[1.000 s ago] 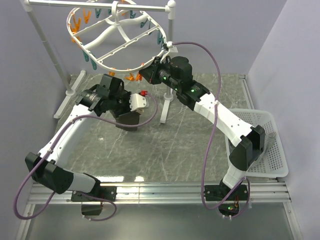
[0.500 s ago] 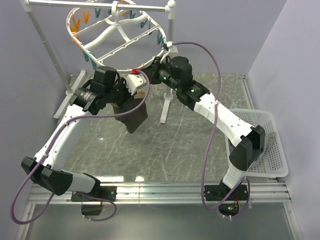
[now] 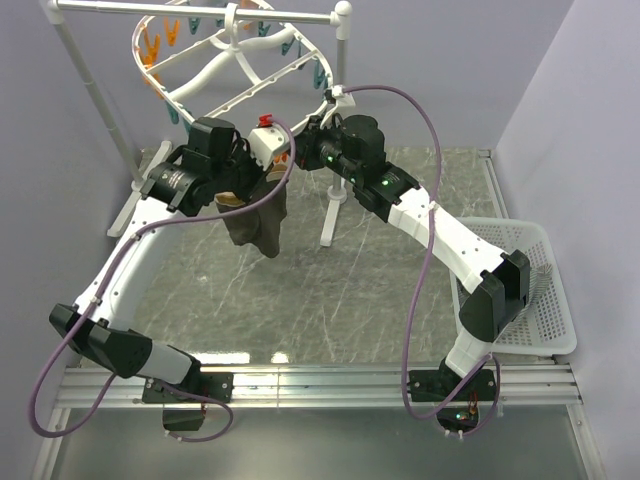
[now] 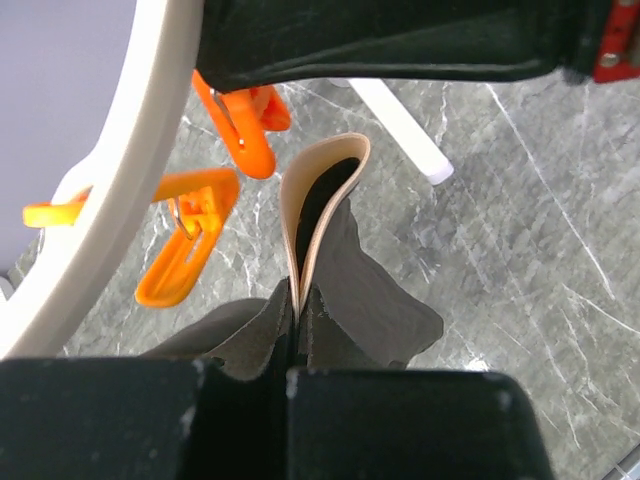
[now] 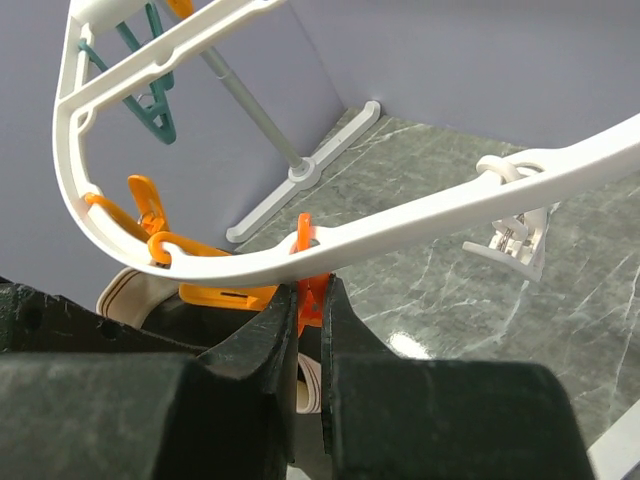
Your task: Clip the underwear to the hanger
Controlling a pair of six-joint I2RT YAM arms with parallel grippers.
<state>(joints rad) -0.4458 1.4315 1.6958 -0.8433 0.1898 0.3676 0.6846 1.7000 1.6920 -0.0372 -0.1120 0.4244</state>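
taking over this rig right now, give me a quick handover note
left claw: shut on the underwear, holding its tan waistband up beside the hanger rim.
right claw: shut on an orange clothespin hanging from that rim.
done: underwear raised to the hanger, pin gripped.
left to do: feed the waistband into the clothespin, let it bite, then release both claws. Nothing is clipped yet.

underwear (image 3: 262,218) hangs from my left hand (image 4: 291,360) below the hanger (image 5: 420,220) rim; my right hand (image 5: 312,305), beside it, grips a clothespin (image 5: 312,288).
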